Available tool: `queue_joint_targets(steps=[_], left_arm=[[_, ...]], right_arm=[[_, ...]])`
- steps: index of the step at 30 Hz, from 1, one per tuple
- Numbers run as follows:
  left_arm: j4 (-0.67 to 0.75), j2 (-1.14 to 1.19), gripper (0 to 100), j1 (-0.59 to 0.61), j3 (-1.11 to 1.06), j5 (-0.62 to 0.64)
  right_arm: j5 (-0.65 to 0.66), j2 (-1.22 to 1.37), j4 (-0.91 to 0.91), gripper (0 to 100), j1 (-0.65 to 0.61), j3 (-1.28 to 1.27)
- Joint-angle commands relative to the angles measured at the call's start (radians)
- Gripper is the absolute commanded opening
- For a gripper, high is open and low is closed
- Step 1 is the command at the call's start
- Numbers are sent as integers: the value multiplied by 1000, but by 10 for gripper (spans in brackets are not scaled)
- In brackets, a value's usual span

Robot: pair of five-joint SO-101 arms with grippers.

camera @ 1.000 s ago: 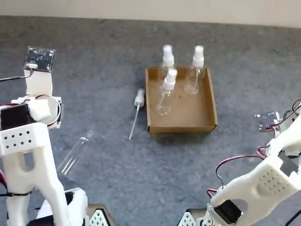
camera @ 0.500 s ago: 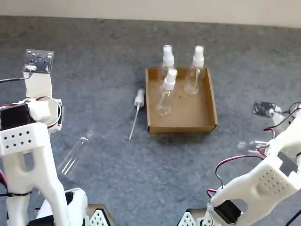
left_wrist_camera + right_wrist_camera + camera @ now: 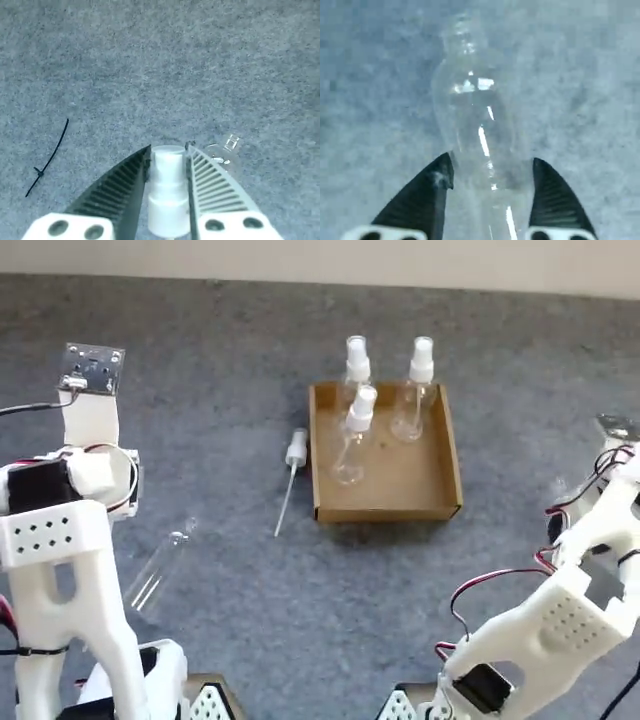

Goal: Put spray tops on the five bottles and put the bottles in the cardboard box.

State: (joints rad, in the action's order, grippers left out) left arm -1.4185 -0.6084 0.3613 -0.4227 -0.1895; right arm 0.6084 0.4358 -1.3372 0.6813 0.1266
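The 2 fingers [image 3: 120, 192] of the left gripper [image 3: 167, 150] are pinching a spray top [image 3: 167, 195] lengthwise over the grey carpet [image 3: 150, 60]. The right gripper [image 3: 491, 164] is clasping a clear bottle [image 3: 472, 115], its neck pointing away.

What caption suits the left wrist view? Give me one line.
Left gripper clamps a white spray top over grey carpet, a black cable tie lying nearby.

A grey, felt-like carpet covered the whole surface [image 3: 200, 420], its nap finely speckled and much the same from the near edge to the far. Along the far edge ran a pale, plain strip [image 3: 300, 260], wall or bare board, hard to tell. The light was soft and even, the shadows faint. A thin black cable tie [image 3: 50, 157] lay loose on the carpet.
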Motion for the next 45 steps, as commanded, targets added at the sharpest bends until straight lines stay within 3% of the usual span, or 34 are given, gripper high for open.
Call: queue_joint_targets(steps=[1,7,19,31,45], left_arm=[[-6,-22,49,-25,12,11],[-6,-22,49,-25,7,9],[-2,-22,49,-25,7,8],[-5,-22,49,-24,7,8],[-8,-22,49,-24,7,8]], right_arm=[[-38,-15,13,172,-27,7],[-34,-18,-85,297,-81,53],[-32,-15,-82,296,-200,303],[-20,-13,-53,296,-205,134],[9,99,24,296,-180,119]])
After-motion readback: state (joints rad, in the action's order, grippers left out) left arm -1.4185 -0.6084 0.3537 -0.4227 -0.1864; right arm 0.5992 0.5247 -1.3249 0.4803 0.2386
